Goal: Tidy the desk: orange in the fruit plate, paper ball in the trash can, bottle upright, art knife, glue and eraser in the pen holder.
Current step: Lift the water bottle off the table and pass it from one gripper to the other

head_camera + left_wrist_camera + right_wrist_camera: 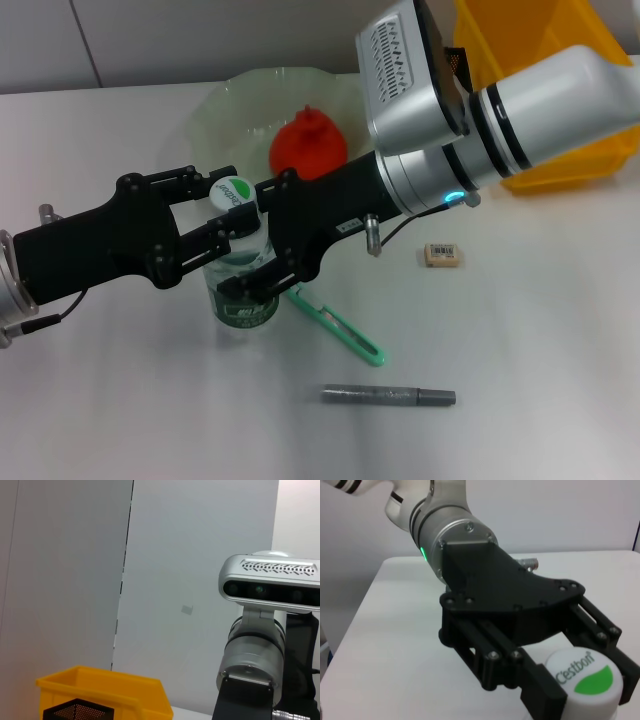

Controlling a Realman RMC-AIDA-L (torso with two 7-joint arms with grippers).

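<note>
The glue [388,397] lay nearest on the tabletop [540,380], w/ the art knife [338,325] & eraser [442,255] also still out. Orange [308,145] sat in the fruit plate [225,105]: done. Bottle [240,270] stood up; left claw [228,235] held its neck, right claw [262,270] hugged it, grip unclear. No paper ball seen. 1 of each, 2 claws.

Silver-white arms, black screw-studded fingers [215,245], green light

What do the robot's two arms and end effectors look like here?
Both end effectors, left and right, are matte black linkage frames studded with bolts. The right arm is glossy white with silver segments, black rings, a lit blue-green ring and a silver vented camera box. A thin cable trails from each wrist.
</note>
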